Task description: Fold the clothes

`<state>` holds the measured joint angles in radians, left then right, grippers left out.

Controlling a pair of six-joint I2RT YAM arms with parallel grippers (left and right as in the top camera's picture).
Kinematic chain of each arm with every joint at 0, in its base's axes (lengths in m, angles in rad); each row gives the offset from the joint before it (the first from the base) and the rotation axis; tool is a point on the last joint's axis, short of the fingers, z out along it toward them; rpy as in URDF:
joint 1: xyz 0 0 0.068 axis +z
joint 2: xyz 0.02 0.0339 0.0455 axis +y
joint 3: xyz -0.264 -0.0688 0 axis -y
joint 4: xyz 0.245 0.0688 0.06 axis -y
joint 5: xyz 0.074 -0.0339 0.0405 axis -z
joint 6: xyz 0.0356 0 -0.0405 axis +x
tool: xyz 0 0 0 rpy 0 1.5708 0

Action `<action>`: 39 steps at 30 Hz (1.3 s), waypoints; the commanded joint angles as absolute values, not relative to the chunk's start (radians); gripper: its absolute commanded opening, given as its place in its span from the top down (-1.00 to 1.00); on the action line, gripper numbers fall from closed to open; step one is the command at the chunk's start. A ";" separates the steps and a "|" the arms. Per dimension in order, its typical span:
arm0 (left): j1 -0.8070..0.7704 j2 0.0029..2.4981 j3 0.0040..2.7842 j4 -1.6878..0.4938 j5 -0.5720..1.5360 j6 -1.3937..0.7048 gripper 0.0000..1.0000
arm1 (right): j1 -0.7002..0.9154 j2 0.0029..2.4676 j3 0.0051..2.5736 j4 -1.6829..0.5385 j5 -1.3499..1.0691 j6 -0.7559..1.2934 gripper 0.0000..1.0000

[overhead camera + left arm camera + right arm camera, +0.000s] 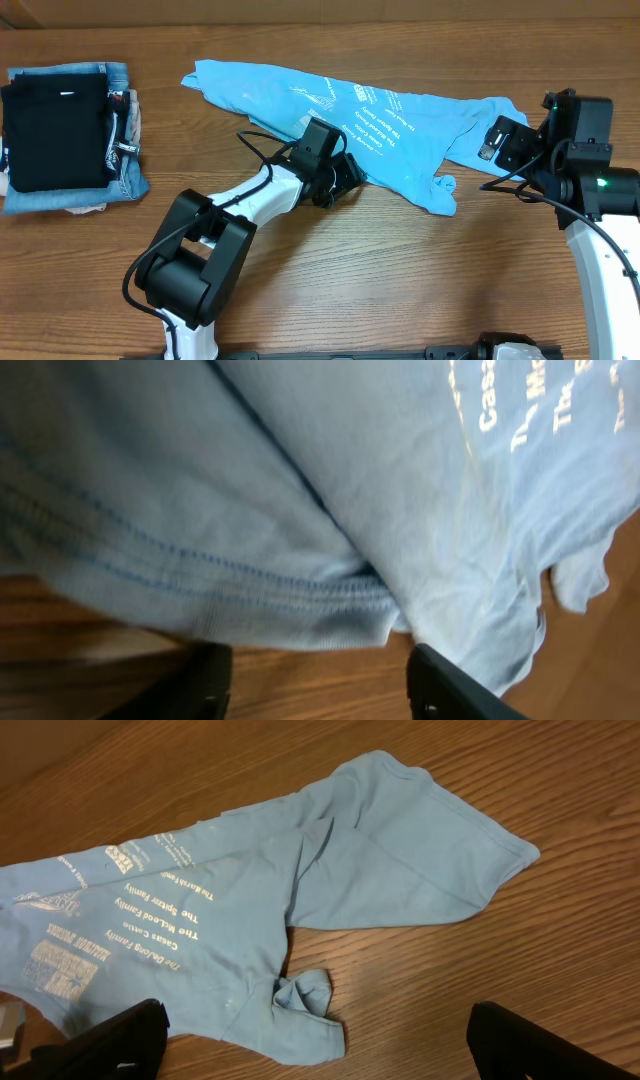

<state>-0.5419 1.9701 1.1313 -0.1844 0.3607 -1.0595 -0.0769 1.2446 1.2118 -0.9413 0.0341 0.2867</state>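
Observation:
The light sky-blue T-shirt point(340, 120) with white lettering lies crumpled and stretched across the middle back of the wooden table. It also shows in the left wrist view point(300, 490) and the right wrist view point(250, 910). My left gripper point(345, 175) is open at the shirt's near edge, its fingers point(315, 685) low on the wood just short of the stitched hem. My right gripper point(500, 140) is open and empty above the shirt's right end, its fingers point(320, 1045) wide apart on either side of a bunched sleeve point(300, 995).
A stack of folded clothes, a black garment point(55, 125) on top of a denim-blue one point(125, 180), sits at the table's left edge. Bare wood shows in front of the shirt.

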 commanded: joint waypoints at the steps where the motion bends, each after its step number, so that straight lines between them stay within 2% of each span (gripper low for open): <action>1: -0.546 2.044 1.122 -0.189 0.274 -1.099 0.07 | -0.080 1.234 1.237 -0.939 0.048 0.280 -1.00; 3: -0.546 2.046 1.122 -0.181 0.253 -1.096 0.35 | -0.080 1.234 1.237 -0.939 0.048 0.280 -0.99; 8: -0.538 2.046 1.122 -0.135 0.202 -1.074 0.64 | -0.080 1.234 1.237 -0.939 0.048 0.280 -1.00; 10: -0.537 2.046 1.122 -0.126 0.199 -1.056 0.92 | -0.080 1.234 1.237 -0.939 0.048 0.280 -1.00; 14: -0.526 2.045 1.122 -0.158 0.212 -1.017 0.91 | -0.080 1.234 1.237 -0.941 0.052 0.280 -1.00; 19: -0.445 1.972 1.122 -0.340 0.204 -0.937 0.92 | -0.080 1.235 1.237 -0.947 0.051 0.280 -1.00; 26: -0.236 1.658 1.123 -0.559 0.068 -0.756 0.92 | -0.080 1.261 1.237 -0.971 0.051 0.280 -1.00; 31: -0.150 1.486 1.123 -0.580 0.046 -0.660 0.92 | -0.080 1.271 1.237 -0.971 0.051 0.281 -1.00; 32: -0.149 1.477 1.123 -0.580 0.040 -0.653 0.87 | -0.080 1.271 1.237 -0.969 0.051 0.281 -1.00; 34: -0.150 1.478 1.123 -0.581 0.038 -0.649 0.48 | -0.080 1.271 1.237 -0.969 0.051 0.281 -1.00; 35: -0.151 1.486 1.122 -0.587 0.038 -0.650 0.17 | -0.080 1.271 1.237 -0.970 0.051 0.281 -1.00; 37: -0.155 1.505 1.122 -0.601 0.038 -0.650 -0.15 | -0.080 1.271 1.237 -0.975 0.051 0.281 -1.00; 39: -0.158 1.529 1.122 -0.615 0.042 -0.650 -0.23 | -0.080 1.270 1.237 -0.980 0.051 0.281 -1.00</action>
<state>-0.1490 1.4876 1.1271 -0.6037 0.0612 -0.6785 -0.0769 1.2728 1.2118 -0.9783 0.0418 0.2871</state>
